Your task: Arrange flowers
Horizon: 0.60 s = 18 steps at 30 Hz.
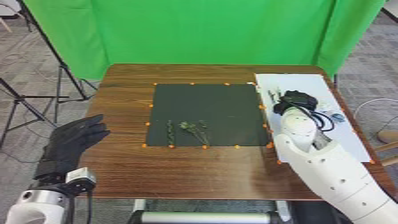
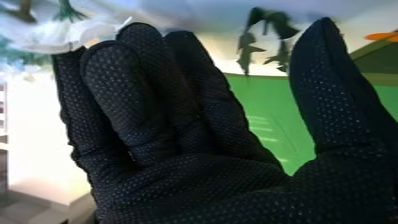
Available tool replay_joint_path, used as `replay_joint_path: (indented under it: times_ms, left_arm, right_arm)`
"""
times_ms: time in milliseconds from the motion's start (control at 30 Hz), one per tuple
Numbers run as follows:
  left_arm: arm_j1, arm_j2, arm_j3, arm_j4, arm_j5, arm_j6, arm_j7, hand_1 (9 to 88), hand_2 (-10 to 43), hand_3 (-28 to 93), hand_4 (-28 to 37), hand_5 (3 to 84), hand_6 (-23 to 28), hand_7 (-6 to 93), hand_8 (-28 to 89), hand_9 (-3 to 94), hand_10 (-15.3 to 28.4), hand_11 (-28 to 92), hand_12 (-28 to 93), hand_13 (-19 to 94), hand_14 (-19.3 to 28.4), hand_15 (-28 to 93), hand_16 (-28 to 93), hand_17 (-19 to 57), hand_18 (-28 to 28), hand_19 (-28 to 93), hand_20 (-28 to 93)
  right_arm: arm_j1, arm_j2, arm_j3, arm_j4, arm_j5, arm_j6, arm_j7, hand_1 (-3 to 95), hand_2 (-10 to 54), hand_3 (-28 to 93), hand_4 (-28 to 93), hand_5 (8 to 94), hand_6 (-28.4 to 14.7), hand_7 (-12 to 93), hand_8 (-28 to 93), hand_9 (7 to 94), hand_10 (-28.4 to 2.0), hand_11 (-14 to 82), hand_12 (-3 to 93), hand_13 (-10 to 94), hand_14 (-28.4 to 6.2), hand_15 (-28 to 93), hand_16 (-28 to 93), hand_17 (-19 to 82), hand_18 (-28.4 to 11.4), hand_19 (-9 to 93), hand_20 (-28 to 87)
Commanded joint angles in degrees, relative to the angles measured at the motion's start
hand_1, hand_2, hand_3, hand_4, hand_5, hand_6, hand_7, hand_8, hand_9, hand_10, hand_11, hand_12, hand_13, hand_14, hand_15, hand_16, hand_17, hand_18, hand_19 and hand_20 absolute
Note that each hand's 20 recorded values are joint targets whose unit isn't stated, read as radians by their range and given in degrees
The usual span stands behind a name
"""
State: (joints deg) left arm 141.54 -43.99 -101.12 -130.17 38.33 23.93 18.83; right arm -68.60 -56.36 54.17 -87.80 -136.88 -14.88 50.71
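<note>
The right hand, gloved in black fabric (image 2: pixel 187 185), is holding nothing: its fingers are half curled, with the thumb standing wide of them. In the head view it is hanging over the white rectangular board (image 1: pixel 293 82), which is lying at three o'clock from the dark grey-green square mat (image 1: pixel 209 102). The flowers still to be picked are lying on that board; a translucent white bloom with thin petals (image 2: pixel 67 37) is showing close to the fingertips, and a dark green leafy sprig (image 2: pixel 282 25) is showing beyond the gap beside the thumb. Whether either is touching the glove, I cannot tell.

Three slender green stems (image 1: pixel 171 135) are lying on the mat, between six and eight o'clock of its centre. The left hand, also black-gloved (image 1: pixel 69 142), is hovering with relaxed fingers at nine o'clock, by the table's edge.

The bloom is probably weighing next to nothing, its petals creasing easily and its thin stem rolling under dotted fabric. Pinching the stem just below the head is looking safest.
</note>
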Motion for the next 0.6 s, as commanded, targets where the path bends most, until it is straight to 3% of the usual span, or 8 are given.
replay_joint_path:
  times_ms: [33, 333, 600]
  left_arm:
    - [0.06, -0.28, 0.47, 0.14, 0.06, -0.52, 0.03, 28.1, 9.4, 79, -13.7, 47.5, 14.7, 14.5, -9, 40.5, 22.8, 39, 10, 30, 28.4, 62, -13, -8.4, 21.5, 59, 17]
    - [-0.39, -0.15, 0.87, 0.39, 0.04, -0.82, 0.03, 28.1, 9.4, 79, -13.6, 47.4, 14.7, 14.5, -9, 40.6, 22.8, 39, 10, 30, 28.4, 62, -13, -8.4, 21.4, 59, 17]
    - [-0.45, -0.23, 0.64, 0.42, 0.16, -0.97, -0.22, 28.1, 9.5, 79, -13.7, 47.4, 14.6, 14.6, -9, 40.6, 22.9, 39, 10, 30, 28.4, 62, -13, -8.4, 21.4, 59, 17]
  right_arm:
    - [1.0, -2.29, -1.5, 1.71, -2.94, 0.28, -0.56, 26.9, 0.1, 72, -24, 62.9, -13.8, 16, -9, 61.7, -24.5, 46.4, 21.2, 59, -19.7, 74, 17, 31, -28.4, 80, -15]
    - [1.12, -4.68, -2.59, 3.14, -4.53, 0.56, -1.47, 28.0, -0.6, 73, -24, 63.8, -12.2, 18, -9, 62.6, -23.8, 47.2, 21.4, 60, -18.9, 74, 18, 31, -28.4, 81, -15]
    - [0.45, -5.46, -1.65, 4.6, -5.22, -1.05, -0.83, 35.0, -3.5, 74, -25, 68.9, -8.0, 22, -11, 69.5, -20.0, 46.9, 21.5, 65, -15.7, 71, 18, 32, -28.4, 81, -14]
